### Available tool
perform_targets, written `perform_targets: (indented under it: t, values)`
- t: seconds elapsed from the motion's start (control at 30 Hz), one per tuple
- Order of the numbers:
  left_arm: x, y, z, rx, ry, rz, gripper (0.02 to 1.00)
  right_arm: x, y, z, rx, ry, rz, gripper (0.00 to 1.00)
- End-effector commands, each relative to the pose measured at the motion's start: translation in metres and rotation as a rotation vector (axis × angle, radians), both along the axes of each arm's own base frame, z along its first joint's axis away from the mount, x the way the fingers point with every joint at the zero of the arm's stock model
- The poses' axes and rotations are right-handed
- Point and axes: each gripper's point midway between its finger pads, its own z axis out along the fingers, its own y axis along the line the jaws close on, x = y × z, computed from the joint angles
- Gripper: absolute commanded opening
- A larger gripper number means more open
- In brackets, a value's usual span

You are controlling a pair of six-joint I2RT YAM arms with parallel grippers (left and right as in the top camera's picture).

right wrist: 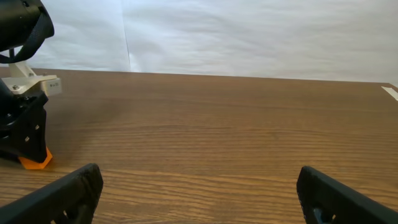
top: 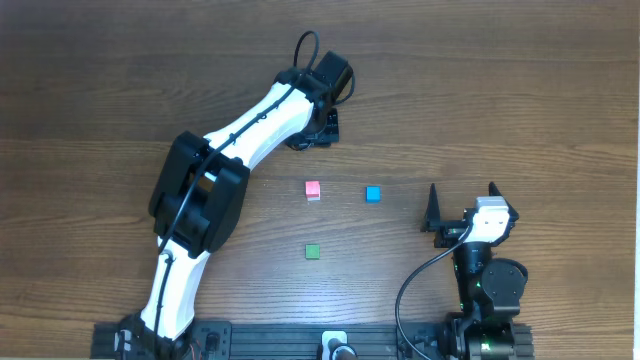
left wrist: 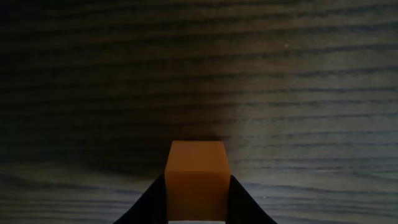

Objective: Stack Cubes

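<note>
"Grip advice for the orange cube [left wrist: 197, 168]?"

"It looks small, rigid and light, probably smooth. Take it by two opposite flat faces. The left claw [left wrist: 197, 193] pinches it that way, upper middle of the top view, low at the worktop [top: 520, 90]."

"And the others?"

"The pink cube [top: 313, 189], blue cube [top: 373, 193] and green cube [top: 312, 252] sit mid-frame, apart. The right claw [top: 462, 205] is spread at lower right."

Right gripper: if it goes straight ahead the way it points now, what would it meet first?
Probably nothing: the right gripper faces bare table up to its far edge. The orange cube sits well off to one side of that line, and the blue cube too. Depth is uncertain.
</note>
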Motion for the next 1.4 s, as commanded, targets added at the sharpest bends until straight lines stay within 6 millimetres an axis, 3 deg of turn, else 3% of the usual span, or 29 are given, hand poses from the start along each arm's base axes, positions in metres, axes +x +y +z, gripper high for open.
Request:
perform_targets:
  t: [0.03, 0.3, 0.47, 0.63, 0.83, 1.17, 1.4]
  values:
    - [0.001, -0.005, 0.037, -0.024, -0.057, -0.009, 0.226, 0.0, -0.001, -0.002, -0.001, -0.002, -0.004, 0.993]
    - [-0.033, -0.014, 0.097, -0.044, -0.082, -0.064, 0.207, 0.0, -0.001, -0.002, -0.001, -0.003, -0.004, 0.991]
    - [-0.063, -0.023, 0.114, -0.035, -0.089, -0.051, 0.191, 0.0, -0.001, -0.002, -0.001, -0.003, -0.004, 0.991]
    - [-0.091, -0.021, 0.116, -0.047, -0.099, -0.021, 0.178, 0.0, -0.001, -0.002, -0.001, -0.003, -0.004, 0.993]
    - [-0.116, -0.007, 0.104, -0.048, -0.084, 0.014, 0.172, 0.0, -0.001, -0.002, -0.001, -0.003, -0.004, 0.993]
    - [-0.115, -0.003, 0.097, -0.022, -0.088, 0.018, 0.174, 0.0, -0.001, -0.002, -0.001, -0.003, -0.004, 0.991]
    - [-0.115, -0.004, 0.079, 0.005, -0.052, 0.029, 0.174, 0.0, -0.001, -0.002, -0.001, -0.003, -0.004, 0.993]
